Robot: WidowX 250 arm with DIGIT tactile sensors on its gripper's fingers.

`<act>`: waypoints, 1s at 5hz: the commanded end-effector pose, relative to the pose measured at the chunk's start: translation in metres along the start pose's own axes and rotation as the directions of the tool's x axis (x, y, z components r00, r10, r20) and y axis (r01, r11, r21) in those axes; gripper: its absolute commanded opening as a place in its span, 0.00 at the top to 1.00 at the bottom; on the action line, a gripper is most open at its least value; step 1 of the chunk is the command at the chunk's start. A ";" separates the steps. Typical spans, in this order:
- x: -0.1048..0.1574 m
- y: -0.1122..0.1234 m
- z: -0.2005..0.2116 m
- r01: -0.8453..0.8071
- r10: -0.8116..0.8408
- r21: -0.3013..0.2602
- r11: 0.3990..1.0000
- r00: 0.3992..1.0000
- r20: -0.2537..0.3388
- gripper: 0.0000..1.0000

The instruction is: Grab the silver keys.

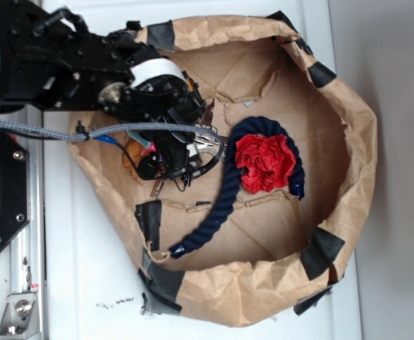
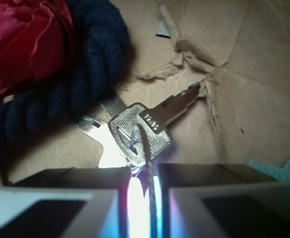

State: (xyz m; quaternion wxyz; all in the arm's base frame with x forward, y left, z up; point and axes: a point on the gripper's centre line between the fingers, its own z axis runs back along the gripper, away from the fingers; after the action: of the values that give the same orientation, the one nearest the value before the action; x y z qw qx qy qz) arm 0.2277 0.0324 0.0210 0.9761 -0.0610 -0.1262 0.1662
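1. Gripper nearly closed; only a narrow lit gap shows between the pads, with the thin key ring wire in it.
2. Silver keys lie just ahead of the pads, on the paper bag floor, beside the navy rope.
3. Grasp not yet made; the keys are still on the floor.
4. Remaining: finish closing, raise and confirm the hold.

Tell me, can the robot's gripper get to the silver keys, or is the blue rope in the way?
Probably yes. The gripper is already closing on the ring of the silver keys. The blue rope lies beside them, overlapping one key at most, not between the fingers.
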 end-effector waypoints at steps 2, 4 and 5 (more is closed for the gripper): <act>0.011 0.008 0.019 -0.016 0.017 -0.006 1.000 1.000 0.027 0.00; 0.017 0.013 0.033 -0.010 0.011 -0.016 1.000 0.999 0.030 0.00; 0.020 0.017 0.036 -0.021 0.021 -0.014 1.000 0.999 0.031 0.00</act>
State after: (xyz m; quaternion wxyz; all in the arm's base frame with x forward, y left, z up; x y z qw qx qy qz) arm 0.2225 0.0443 0.0411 0.9776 -0.0735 -0.1087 0.1644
